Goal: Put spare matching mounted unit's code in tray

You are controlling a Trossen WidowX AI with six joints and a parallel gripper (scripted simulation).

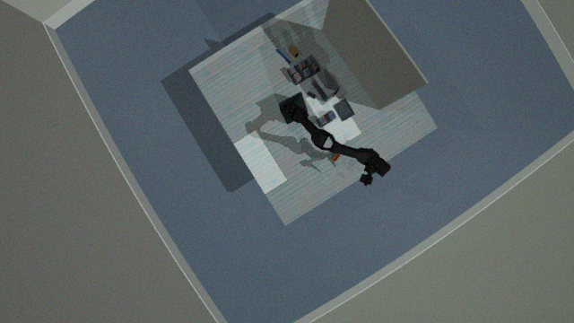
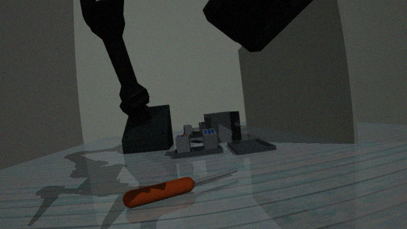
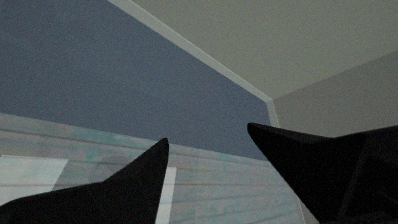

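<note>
While the arm [image 1: 323, 136] reaches across the bench [image 1: 251, 81], its pincer [image 3: 207, 150] is spread wide and grips nothing. In the wrist view the two dark fingers point at the far edge of the bench, with blue floor [image 3: 100, 75] and a pale wall behind. Open air sits between them.

The tray [image 2: 251, 145] is a flat dark square with a low rim. It lies on the bench near the middle, just beside a low stand [image 2: 195, 152] with small grey blocks on it. One block has blue marks [image 2: 209, 137] on top and one has red marks [image 2: 182, 142]. I cannot read any code on them, so I cannot tell which spare is the right one. From the top, more small blocks [image 1: 304, 69] sit in a group further back, near the brown wall [image 1: 372, 49]. That side is tight.

A dark box [image 2: 147, 130] stands on the bench just left of the stand, under the arm. An orange screwdriver [image 2: 159, 191] lies alone near the front edge, well apart from the tray. The bench around it is wide and bare wood, with the arm's shadow [image 2: 86, 178] on it.
</note>
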